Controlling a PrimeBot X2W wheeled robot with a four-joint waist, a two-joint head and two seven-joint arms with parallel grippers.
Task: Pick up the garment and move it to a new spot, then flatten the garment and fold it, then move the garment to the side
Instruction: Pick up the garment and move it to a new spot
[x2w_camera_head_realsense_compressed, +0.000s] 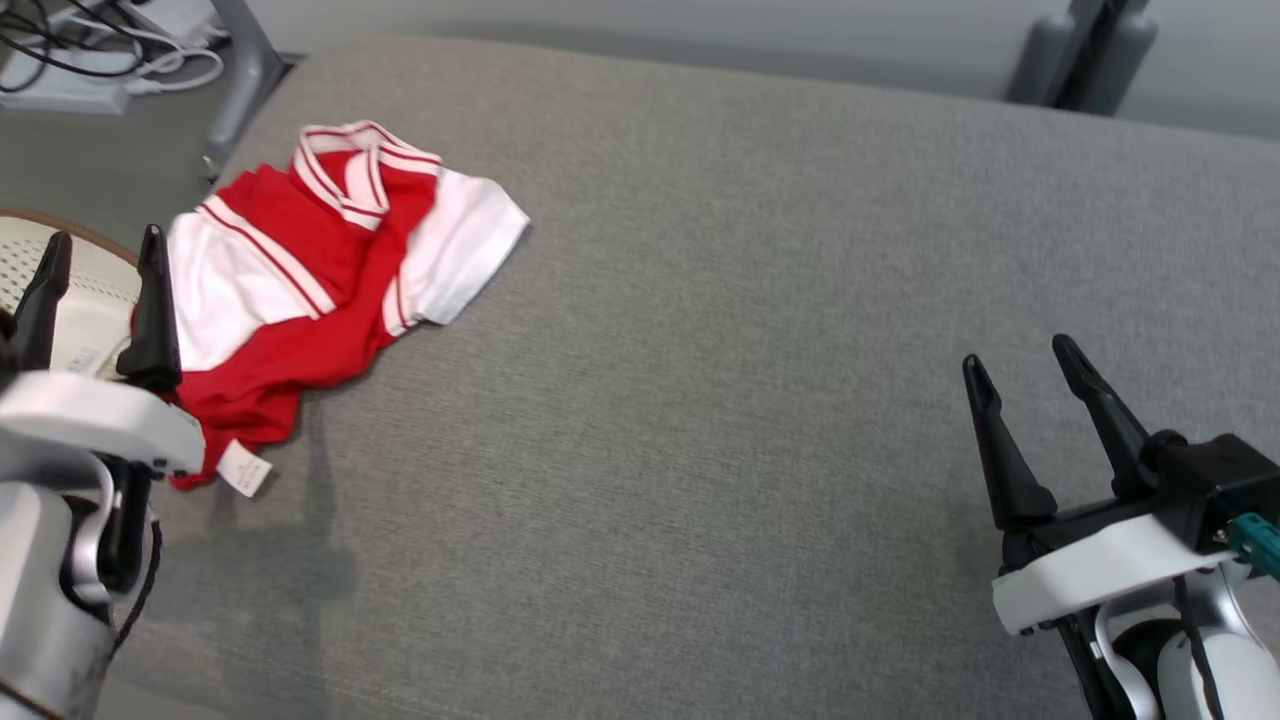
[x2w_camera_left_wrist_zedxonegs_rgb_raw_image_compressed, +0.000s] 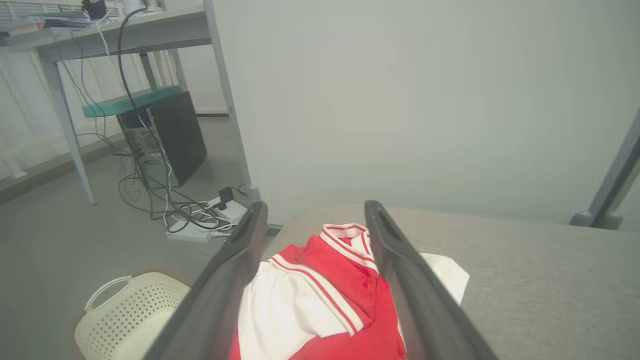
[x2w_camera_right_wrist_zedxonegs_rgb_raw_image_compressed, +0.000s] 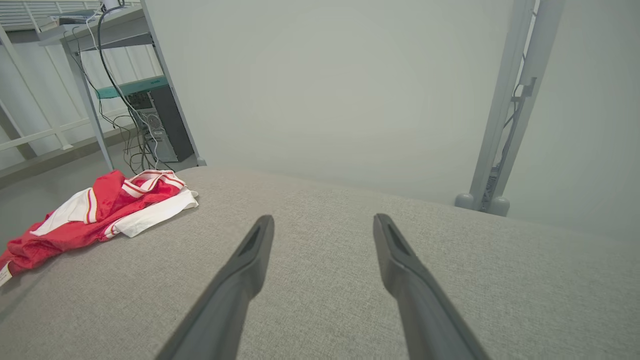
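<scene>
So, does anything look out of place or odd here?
Only the garment: it lies crumpled near the left edge of the grey surface, with its white label turned out. Nothing looks spilled or damaged.

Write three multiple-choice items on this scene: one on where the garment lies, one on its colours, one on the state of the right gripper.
1. Where does the garment lie?
A. in a drawer
B. on the grey padded surface, toward the robot's left
C. over a chair back

2. What colours is it?
A. blue and yellow
B. red and white
C. all black

3. How do the jaws of the right gripper stand?
A. shut on the garment
B. shut, empty
C. open, empty

Answers:
1 B: it lies crumpled on the fabric at the head view's left.
2 B: it has a red body with white panels and stripes.
3 C: the jaws stand apart over bare fabric, far from the garment.
</scene>
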